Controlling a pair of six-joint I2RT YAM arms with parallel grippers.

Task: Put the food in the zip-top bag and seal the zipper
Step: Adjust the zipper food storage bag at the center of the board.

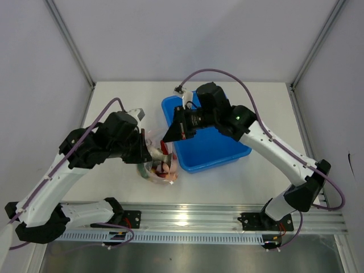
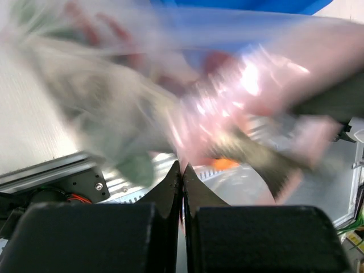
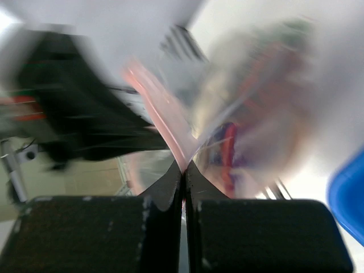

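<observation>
The zip-top bag [image 1: 159, 166] hangs crumpled between my two arms, just left of the blue tub. Blurred toy food [image 1: 165, 169] shows through its clear plastic: red, green and orange shapes. My left gripper [image 1: 149, 154] is shut on the bag's edge; in the left wrist view its tips [image 2: 182, 168] pinch the pink plastic, and the bag [image 2: 142, 96] is smeared by motion. My right gripper [image 1: 168, 142] is shut on the pink-red zipper strip [image 3: 156, 105], pinched at the tips [image 3: 183, 168]. A slider cannot be made out.
A blue rectangular tub [image 1: 211, 145] stands right of the bag, under the right arm. A metal rail [image 1: 187, 219] runs along the near table edge. White table surface [image 1: 131, 96] lies behind the arms, with walls on three sides.
</observation>
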